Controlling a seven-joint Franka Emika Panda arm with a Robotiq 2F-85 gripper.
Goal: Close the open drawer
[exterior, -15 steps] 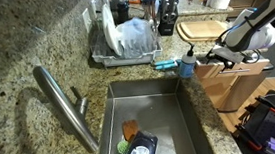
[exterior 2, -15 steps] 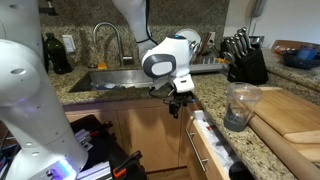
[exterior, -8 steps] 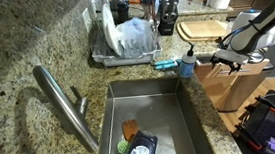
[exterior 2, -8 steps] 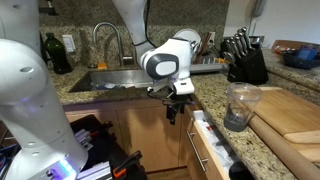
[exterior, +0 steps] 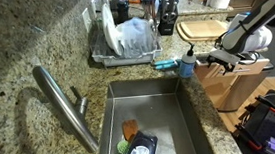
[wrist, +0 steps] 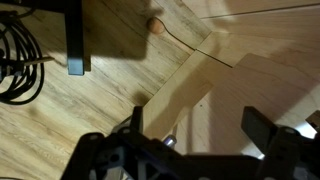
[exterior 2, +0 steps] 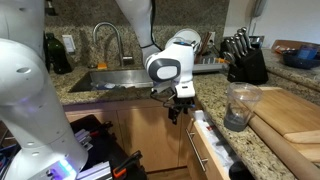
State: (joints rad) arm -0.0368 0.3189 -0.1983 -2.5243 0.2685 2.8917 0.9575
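Drawer [exterior 2: 212,142] stands pulled out under bench [exterior 2: 265,158] edge, beside cabinet of sink [exterior: 166,115]. White inside and dark utensils show.

Pincer [exterior 2: 178,108] hangs just beside drawer's outer end. I cannot tell if it touches. In wrist view fingers stand wide apart, holding nothing, with light wood below.

My worry:
- Push off-centre: drawer may skew and jam.
- Contact too high: finger can slip over front edge into utensils.
- Finger can get trapped between front and cabinet.

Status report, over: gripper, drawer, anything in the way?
Gripper jaws open, holding nothing. Shallow light-brown wooden drawer pulled out, not yet closed. No obstruction visible.
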